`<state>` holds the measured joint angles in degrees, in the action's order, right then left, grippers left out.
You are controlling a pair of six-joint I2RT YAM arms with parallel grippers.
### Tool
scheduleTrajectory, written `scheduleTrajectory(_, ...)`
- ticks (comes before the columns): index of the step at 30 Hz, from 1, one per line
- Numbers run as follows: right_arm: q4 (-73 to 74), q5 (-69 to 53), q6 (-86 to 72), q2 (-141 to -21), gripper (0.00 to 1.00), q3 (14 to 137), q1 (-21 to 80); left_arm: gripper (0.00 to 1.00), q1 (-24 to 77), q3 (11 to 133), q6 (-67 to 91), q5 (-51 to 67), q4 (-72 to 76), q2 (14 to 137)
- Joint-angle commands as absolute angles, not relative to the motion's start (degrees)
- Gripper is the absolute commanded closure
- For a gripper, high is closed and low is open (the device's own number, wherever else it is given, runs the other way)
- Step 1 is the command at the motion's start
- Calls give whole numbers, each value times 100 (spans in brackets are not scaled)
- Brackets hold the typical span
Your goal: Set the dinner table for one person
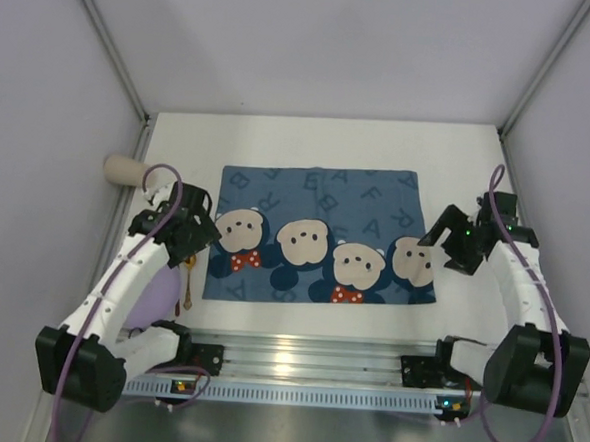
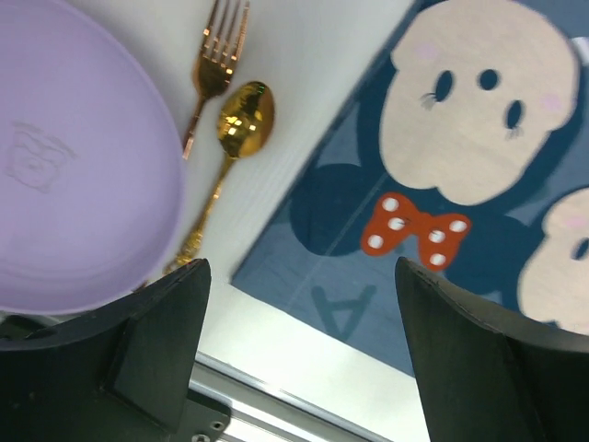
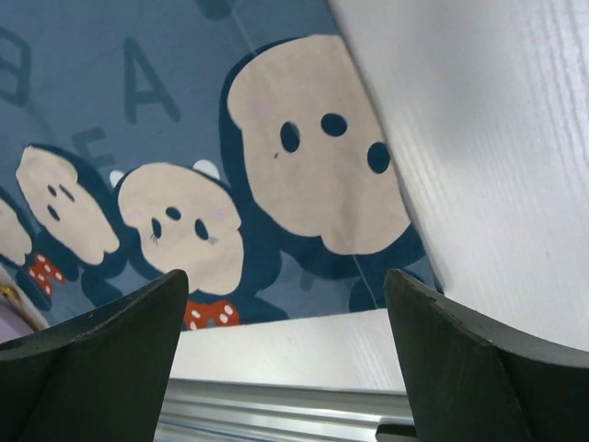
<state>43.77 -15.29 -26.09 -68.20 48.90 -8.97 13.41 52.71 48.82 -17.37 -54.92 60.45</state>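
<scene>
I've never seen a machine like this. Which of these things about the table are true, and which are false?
1. The placemat lies spread flat on the white table. True.
2. The purple plate sits on the placemat. False: it rests on the bare table, beside the mat on the left arm's side.
3. A gold fork and a gold spoon lie side by side next to the plate. True.
4. Both arms' jaws are shut on the cloth. False: both pairs stand open above the mat's ends and hold nothing.
</scene>
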Motion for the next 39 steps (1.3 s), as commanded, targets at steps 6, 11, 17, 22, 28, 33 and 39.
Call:
scheduleTrajectory(6, 5133, -1767, -2628, -6153, 12, 4835, -405, 13, 1248, 5546, 3999, -2978, -5537, 6697)
scheduleTrajectory(11, 5089, -1890, -2531, -6196, 12, 4807, -334, 15, 748, 5608, 4570, -3349, -5844, 7152)
scheduleTrajectory(17, 5028, -1907, -2496, -6407, 12, 4957, -299, 21, 361, 5301, 4623, -2832, -5495, 7673)
scheduleTrajectory(22, 4966, -1907, -2461, -6556, 12, 4939, -299, 24, 71, 4852, 4676, -2654, -4966, 7664)
scheduleTrajectory(28, 4931, -1837, -2373, -6653, 12, 4852, -299, 34, -263, 4711, 4544, -2672, -4799, 7585)
scheduleTrajectory(33, 4904, -1846, -2320, -6741, 12, 4764, -299, 38, -334, 4615, 4605, -2672, -4694, 7831)
scheduleTrajectory(39, 4904, -1802, -2259, -6820, 12, 4790, -299, 44, -404, 4412, 4667, -2496, -4386, 8138)
